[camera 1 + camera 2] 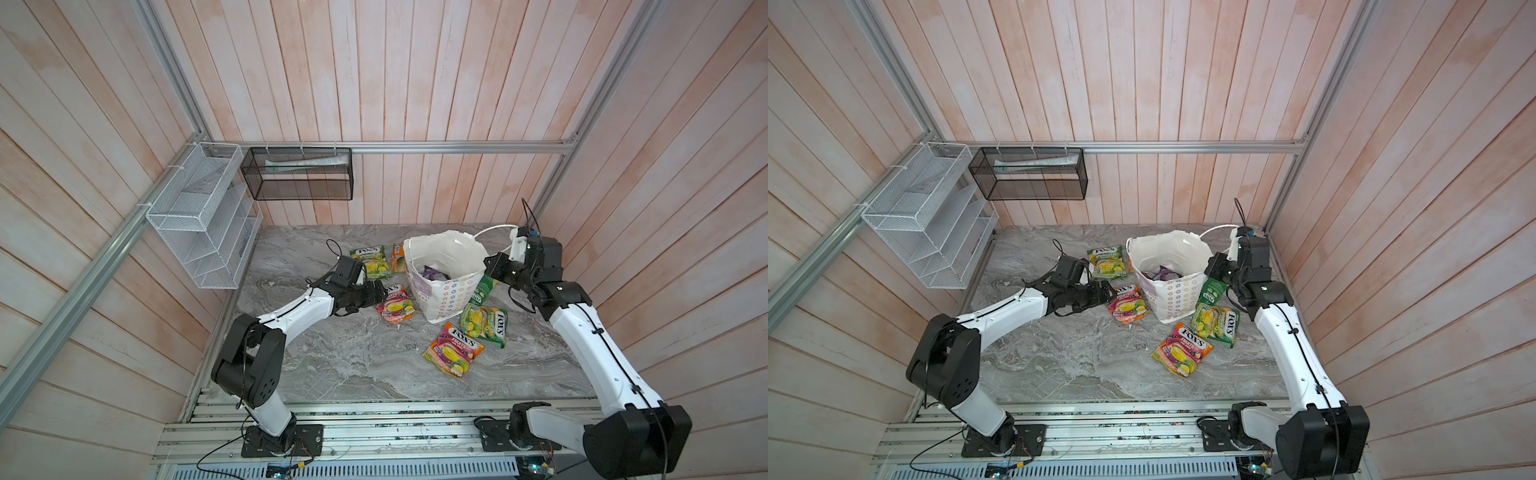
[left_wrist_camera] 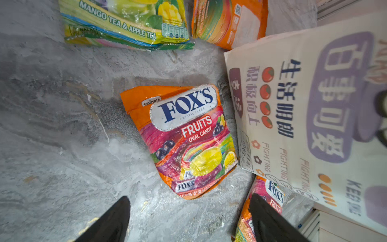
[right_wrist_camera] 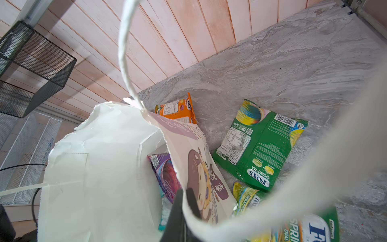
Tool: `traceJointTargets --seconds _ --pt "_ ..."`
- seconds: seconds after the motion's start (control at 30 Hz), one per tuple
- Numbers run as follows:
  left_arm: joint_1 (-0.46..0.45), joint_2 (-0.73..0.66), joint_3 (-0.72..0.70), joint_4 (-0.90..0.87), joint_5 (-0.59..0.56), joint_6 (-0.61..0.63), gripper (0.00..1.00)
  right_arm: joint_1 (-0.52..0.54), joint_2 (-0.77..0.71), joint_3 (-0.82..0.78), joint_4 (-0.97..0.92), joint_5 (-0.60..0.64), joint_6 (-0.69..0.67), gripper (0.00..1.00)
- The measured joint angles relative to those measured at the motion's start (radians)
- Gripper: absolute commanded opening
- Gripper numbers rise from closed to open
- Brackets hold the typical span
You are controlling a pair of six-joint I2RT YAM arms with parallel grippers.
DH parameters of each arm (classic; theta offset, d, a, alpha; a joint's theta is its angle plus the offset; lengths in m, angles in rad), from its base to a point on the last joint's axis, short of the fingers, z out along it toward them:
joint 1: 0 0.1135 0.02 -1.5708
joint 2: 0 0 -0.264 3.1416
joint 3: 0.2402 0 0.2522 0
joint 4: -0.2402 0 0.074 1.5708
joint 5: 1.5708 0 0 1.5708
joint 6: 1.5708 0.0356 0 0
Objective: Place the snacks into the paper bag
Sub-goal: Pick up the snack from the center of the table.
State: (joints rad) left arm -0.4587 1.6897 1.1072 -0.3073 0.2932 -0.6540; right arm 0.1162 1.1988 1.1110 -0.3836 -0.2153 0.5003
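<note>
Hidden: paper bag (image 3: 94, 167) wall covers most of your purple pouch (image 3: 166, 174) | cut off: mango-tea pouch (image 2: 125, 23) at view's edge | blurred: cord handle (image 3: 310, 174)

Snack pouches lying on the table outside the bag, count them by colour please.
Orange-pink pouches: 2
Yellow-green pouches: 2
Green pouch: 1
Orange pouch: 1
Total: 6
Not counted: a purple pouch inside the paper bag.

Grey marble tabletop (image 1: 332, 361). Paper bag (image 1: 440, 295) stands right of centre. Flat around it: yellow-green pouch (image 1: 372, 262) and orange pouch (image 1: 398, 257) behind, fruits pouch (image 1: 397, 305) left, green pouch (image 1: 482, 291) right, spring-tea pouch (image 1: 484, 324) and second fruits pouch (image 1: 454, 349) in front.
</note>
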Motion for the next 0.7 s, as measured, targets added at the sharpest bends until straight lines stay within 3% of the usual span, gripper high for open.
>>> traceJointTargets --seconds 0.27,0.37,0.7 --pt "0.054 0.077 -0.038 0.126 0.057 -0.023 0.88 0.0 -0.002 -0.004 0.008 -0.016 -0.004 0.0" --pt "0.066 0.125 -0.039 0.164 0.094 -0.028 0.83 0.0 -0.003 -0.005 0.01 -0.02 -0.004 0.0" --pt "0.072 0.229 -0.015 0.262 0.187 -0.047 0.82 0.0 -0.007 -0.02 0.03 -0.037 -0.004 0.0"
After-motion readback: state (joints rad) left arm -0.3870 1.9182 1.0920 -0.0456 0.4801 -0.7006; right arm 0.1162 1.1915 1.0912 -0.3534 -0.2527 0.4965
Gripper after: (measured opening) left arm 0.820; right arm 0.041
